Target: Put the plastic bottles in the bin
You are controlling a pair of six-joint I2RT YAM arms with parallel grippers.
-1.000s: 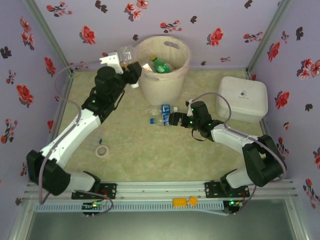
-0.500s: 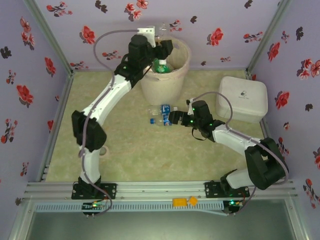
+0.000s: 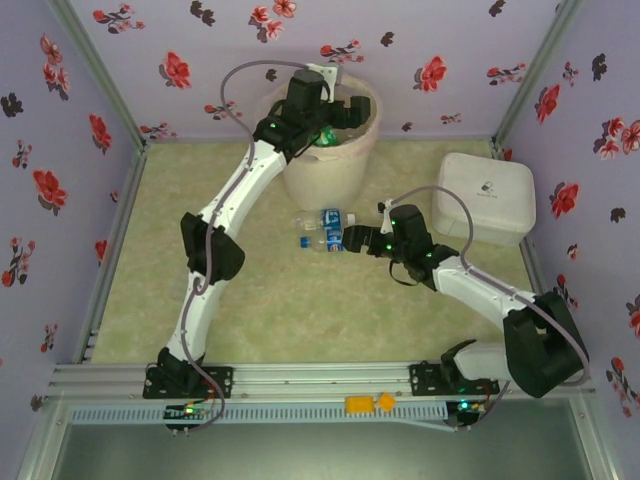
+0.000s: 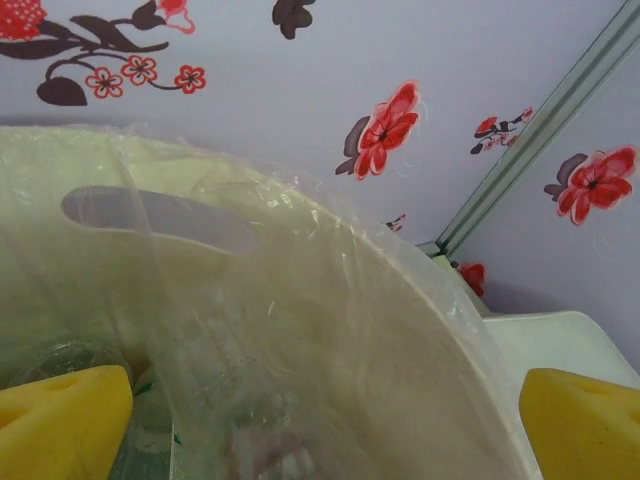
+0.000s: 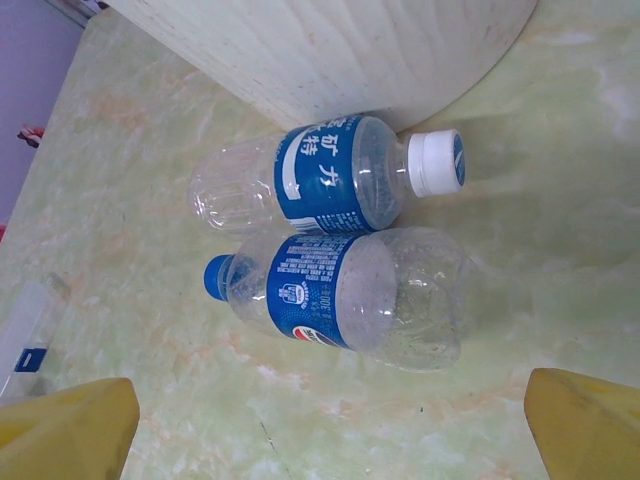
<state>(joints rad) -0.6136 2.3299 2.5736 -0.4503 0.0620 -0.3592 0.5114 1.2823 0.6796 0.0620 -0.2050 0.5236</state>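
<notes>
the left gripper point(image 3: 345, 108) hangs over the mouth of the bin point(image 3: 330, 172) at the upper middle of the top view. its yellow pads point(image 4: 60, 420) sit at the two bottom corners of its wrist view, spread wide with nothing between them but the clear liner point(image 4: 300, 330). a green bottle point(image 3: 322, 135) already lies inside. the step in hand looks to be the right arm's. the right gripper point(image 3: 347, 238) is fully spread and empty at the centre of the top view, facing two bottles on the table beside the foot of the bin. in its wrist view the white-capped bottle point(image 5: 320, 180) lies in the upper half, against the bin wall. the blue-capped bottle point(image 5: 350, 295) lies just below it, almost touching, cap pointing the other way. the pads line up along the bottles' length, so turning the wrist to close across a body should grip better. the blue-capped one is probably the easier pick, taken at the label. one finger must slip into the narrow gap without rolling its neighbour away. thin plastic will likely buckle, so close gently.
</notes>
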